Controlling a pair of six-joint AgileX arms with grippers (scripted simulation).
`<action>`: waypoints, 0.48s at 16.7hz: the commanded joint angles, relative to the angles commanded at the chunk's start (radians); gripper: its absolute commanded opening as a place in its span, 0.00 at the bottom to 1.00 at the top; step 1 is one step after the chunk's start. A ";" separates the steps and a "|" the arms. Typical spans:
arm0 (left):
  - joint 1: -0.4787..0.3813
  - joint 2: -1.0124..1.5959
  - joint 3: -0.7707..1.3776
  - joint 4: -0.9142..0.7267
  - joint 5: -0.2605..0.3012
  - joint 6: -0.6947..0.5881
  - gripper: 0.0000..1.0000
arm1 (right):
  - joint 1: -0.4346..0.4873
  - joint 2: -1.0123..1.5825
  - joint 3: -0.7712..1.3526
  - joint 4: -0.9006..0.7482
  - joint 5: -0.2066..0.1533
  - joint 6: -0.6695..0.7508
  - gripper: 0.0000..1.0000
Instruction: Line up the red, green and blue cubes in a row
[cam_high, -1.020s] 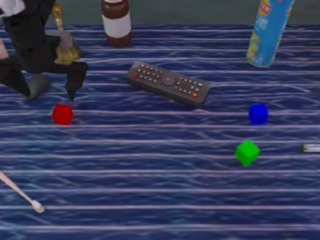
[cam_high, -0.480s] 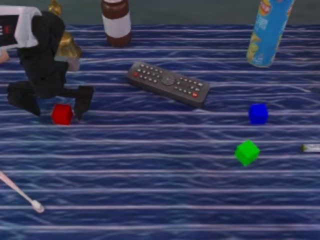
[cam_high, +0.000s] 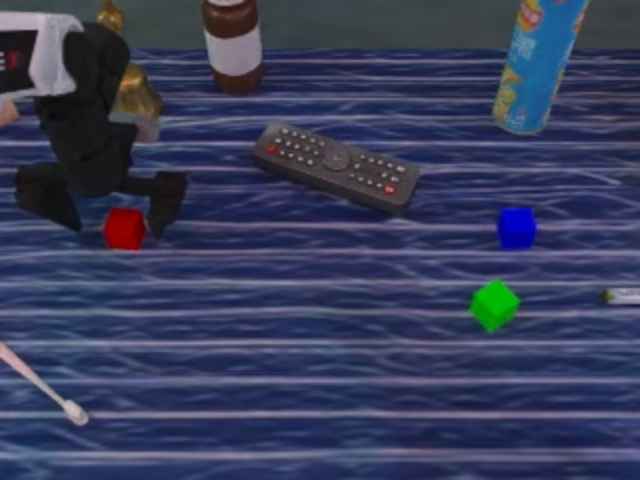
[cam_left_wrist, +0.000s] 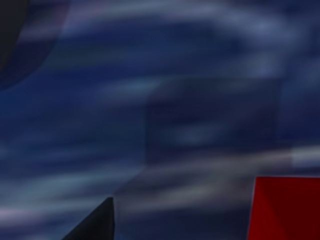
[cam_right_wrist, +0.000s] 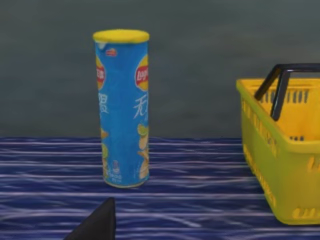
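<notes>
Now the left claw (cam_high: 108, 208) has descended from its earlier higher position and straddles the red cube (cam_high: 124, 228), fingers open on either side, well left of the remote control (cam_high: 336, 167); a grasp appears imminent. Green cube (cam_high: 494, 304) and blue cube (cam_high: 516, 227) lie right of the remote. Bench (cam_high: 300, 400): blue striped cloth. Right claw not visible.

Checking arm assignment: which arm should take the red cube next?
Left. The left gripper is open, its fingers straddling the red cube at the table's left. The right gripper is outside the top view.
</notes>
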 joint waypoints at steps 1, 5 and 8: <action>0.000 0.000 0.000 0.000 0.000 0.000 0.62 | 0.000 0.000 0.000 0.000 0.000 0.000 1.00; 0.000 0.000 0.000 0.000 0.000 0.000 0.32 | 0.000 0.000 0.000 0.000 0.000 0.000 1.00; 0.000 0.000 0.000 0.000 0.000 0.000 0.10 | 0.000 0.000 0.000 0.000 0.000 0.000 1.00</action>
